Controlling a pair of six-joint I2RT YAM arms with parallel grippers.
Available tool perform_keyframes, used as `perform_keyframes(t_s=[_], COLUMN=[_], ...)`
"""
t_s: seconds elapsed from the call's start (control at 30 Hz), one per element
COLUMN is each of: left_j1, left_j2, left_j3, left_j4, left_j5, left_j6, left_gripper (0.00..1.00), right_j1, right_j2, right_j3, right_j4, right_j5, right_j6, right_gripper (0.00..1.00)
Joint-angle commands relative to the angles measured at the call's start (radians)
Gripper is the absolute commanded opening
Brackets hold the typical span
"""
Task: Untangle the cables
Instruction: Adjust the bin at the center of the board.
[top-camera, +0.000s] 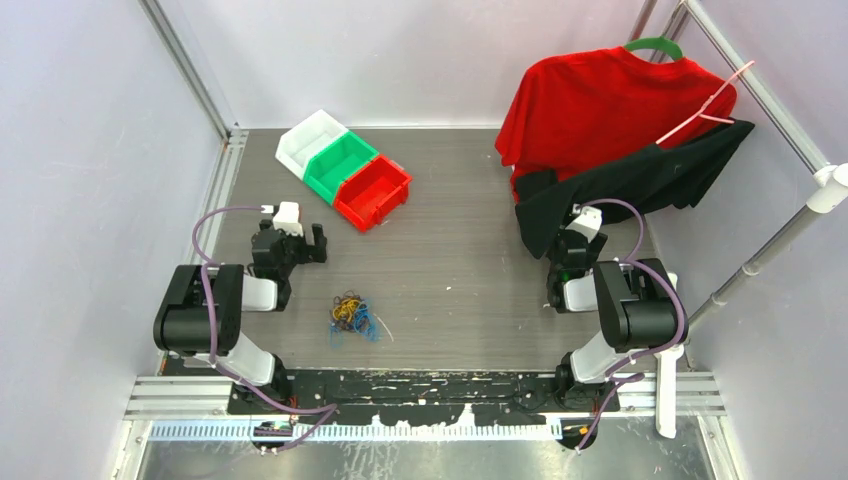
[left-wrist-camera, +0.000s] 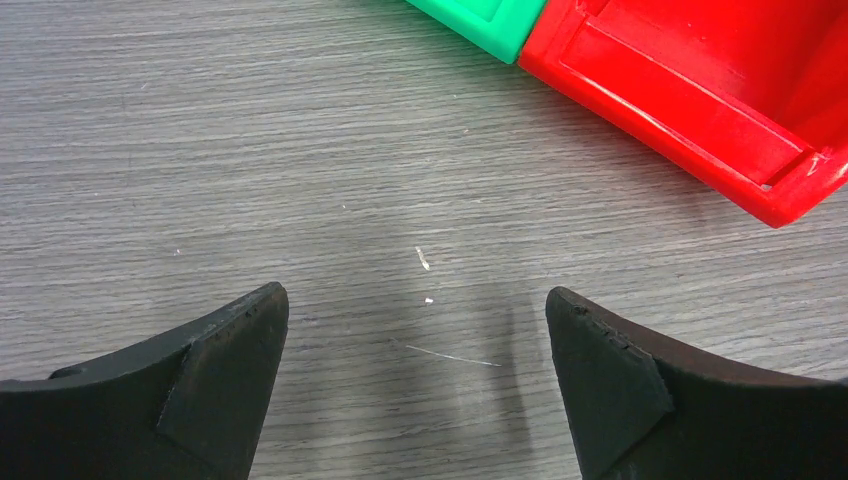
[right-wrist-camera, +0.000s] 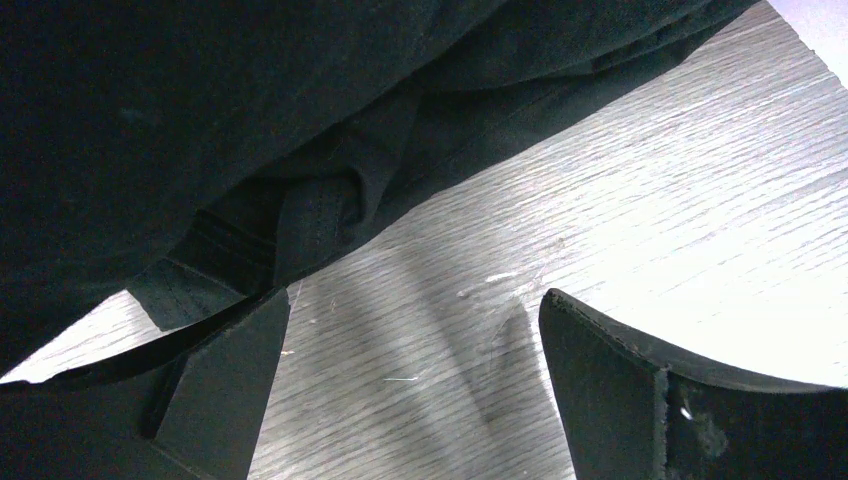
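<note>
The cables (top-camera: 351, 316) lie in one small tangled clump of blue, orange-yellow and dark strands on the grey table, near the front, between the arms and closer to the left one. They show only in the top view. My left gripper (top-camera: 300, 243) is open and empty, up and left of the clump, apart from it; in its wrist view (left-wrist-camera: 416, 310) only bare table lies between the fingers. My right gripper (top-camera: 572, 228) is open and empty at the right, under the hem of a black garment (right-wrist-camera: 250, 130); its wrist view (right-wrist-camera: 414, 315) shows bare table between the fingers.
Three bins stand in a row at the back left: white (top-camera: 308, 140), green (top-camera: 340, 163) and red (top-camera: 372, 190); the red bin (left-wrist-camera: 700, 90) is just ahead of my left gripper. A red shirt (top-camera: 600, 100) and a black garment (top-camera: 640, 180) hang at the back right with a pink hanger (top-camera: 705, 110).
</note>
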Motion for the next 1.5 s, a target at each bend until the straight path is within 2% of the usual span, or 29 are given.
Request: perform_keyframes(t_s=[0.0, 0.37, 0.43, 0.53, 0.63, 0.73, 0.83, 0.93, 1.03, 1.07, 1.13, 1.23, 1.33, 1.47], left_j1=[-0.003, -0.003, -0.003, 0.005, 0.017, 0.034, 0.072, 0.144, 0.209, 0.227, 0.255, 0.277, 0.289, 0.292], left_j2=[-0.027, -0.024, -0.025, -0.029, -0.064, -0.128, -0.157, -0.161, -0.162, -0.157, -0.148, -0.137, -0.139, -0.168], left_j3=[0.016, 0.018, 0.018, 0.025, 0.059, 0.172, 0.359, 0.502, 0.599, 0.627, 0.678, 0.739, 0.775, 0.786], left_j4=[0.036, 0.033, 0.034, 0.025, -0.064, -0.332, -0.699, -0.931, -1.078, -1.118, -1.198, -1.312, -1.411, -1.506], left_j5=[-0.015, -0.015, -0.016, -0.015, -0.003, 0.024, 0.096, 0.192, 0.278, 0.308, 0.358, 0.391, 0.406, 0.412], left_j6=[0.017, 0.018, 0.018, 0.005, -0.003, 0.003, 0.039, 0.049, 0.034, 0.022, 0.006, 0.011, 0.031, 0.060], left_gripper=[0.99, 1.00, 0.99, 0.99, 1.00, 1.00, 1.00, 1.00, 0.99, 1.00, 1.00, 1.00, 0.98, 0.96], right_j1=[-0.005, -0.006, -0.006, 0.001, 0.002, 0.003, 0.003, 0.002, 0.015, 0.052, 0.190, 0.400, 0.518, 0.630], right_j2=[-0.033, -0.033, -0.060, -0.205, -0.324, -0.352, -0.369, -0.412, -0.383, -0.361, -0.324, -0.281, -0.201, -0.002], right_j3=[0.020, 0.024, 0.026, 0.088, 0.176, 0.259, 0.303, 0.368, 0.408, 0.448, 0.510, 0.515, 0.546, 0.744], right_j4=[0.045, 0.039, 0.028, -0.241, -0.518, -0.735, -0.780, -0.890, -0.891, -0.941, -1.045, -1.043, -1.010, -1.064], right_j5=[-0.002, -0.012, 0.068, 0.129, 0.123, 0.094, -0.034, -0.137, -0.298, -0.283, -0.160, -0.006, 0.036, 0.045], right_j6=[0.008, 0.008, 0.027, 0.052, 0.145, 0.303, 0.450, 0.684, 0.701, 0.692, 0.642, 0.640, 0.667, 0.638], right_gripper=[1.00, 1.00, 1.00, 1.00, 1.00, 1.00, 1.00, 1.00, 1.00, 1.00, 1.00, 1.00, 0.97, 0.95])
